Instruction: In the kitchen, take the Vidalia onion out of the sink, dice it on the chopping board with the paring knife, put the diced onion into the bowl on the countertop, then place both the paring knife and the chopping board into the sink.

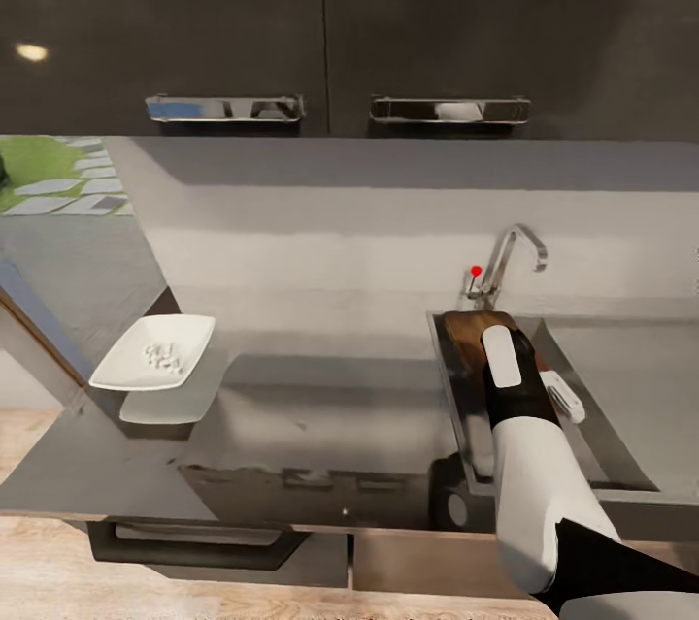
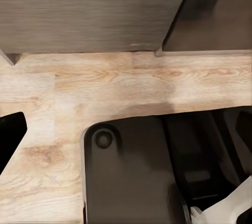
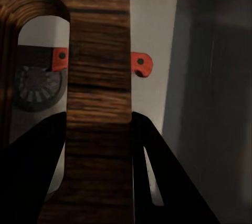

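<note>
Presently we find the right gripper (image 3: 100, 145) lowered into the sink (image 1: 456, 426), its two dark fingers (image 3: 31, 166) closed on either side of the chopping board (image 3: 100, 77), on the strip of wood beside the handle slot. From the head view the board (image 1: 474, 334) shows as a dark brown edge at the far end of the basin, just below the chrome tap (image 1: 510, 261) with its red knob (image 1: 476, 271), and the white and black forearm (image 1: 524, 445) covers most of it.

Beneath the board, in the right wrist view, we note the paring knife (image 3: 140, 64) lying on the basin floor: its red-orange handle shows on both sides of the gripped strip, and the round drain (image 3: 34, 87) is visible through the slot. We cannot tell whether the board touches the knife or the basin floor.

On the countertop (image 1: 320, 397), well apart to the left of the sink, stands the white bowl (image 1: 155, 351). It holds a small heap of pale diced onion (image 1: 163, 358) near its middle.

The left wrist view gives pale wood flooring (image 2: 105, 87), dark cabinet fronts (image 2: 84, 8) and part of the robot's dark base (image 2: 126, 171). We cannot tell the state of the left gripper from it.
</note>
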Available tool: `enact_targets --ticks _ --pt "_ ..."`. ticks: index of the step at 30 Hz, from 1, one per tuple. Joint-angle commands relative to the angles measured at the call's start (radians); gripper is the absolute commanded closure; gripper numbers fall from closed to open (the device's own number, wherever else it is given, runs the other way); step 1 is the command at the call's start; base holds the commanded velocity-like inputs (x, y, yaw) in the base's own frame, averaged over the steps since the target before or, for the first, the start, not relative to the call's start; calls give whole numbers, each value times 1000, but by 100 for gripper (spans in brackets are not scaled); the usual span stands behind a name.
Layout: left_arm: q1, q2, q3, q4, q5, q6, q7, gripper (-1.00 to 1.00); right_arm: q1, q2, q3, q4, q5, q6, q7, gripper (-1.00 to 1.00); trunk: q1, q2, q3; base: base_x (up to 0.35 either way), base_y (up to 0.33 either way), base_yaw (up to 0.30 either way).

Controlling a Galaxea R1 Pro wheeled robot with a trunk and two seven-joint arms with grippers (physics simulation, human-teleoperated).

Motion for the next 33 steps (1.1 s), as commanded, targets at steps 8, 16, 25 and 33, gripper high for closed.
enact_targets --ticks 8,16,25,33 --pt "0 -1 8 -2 -6 -1 -6 -100 -1 1 -2 -1 0 12 18 100 1 -2 -5 0 0 -115" --pt "0 -1 8 -2 -7 -1 -6 -100 -1 1 -1 -1 0 12 19 100 1 -2 -10 0 0 -3" --pt "0 -1 8 -2 -6 -1 -6 -100 -1 1 -3 -1 -3 12 19 100 1 -2 -24 0 0 0" --pt "0 -1 8 0 -6 -1 -6 -100 0 1 -4 -1 -3 13 19 100 1 -2 -37 0 0 0"
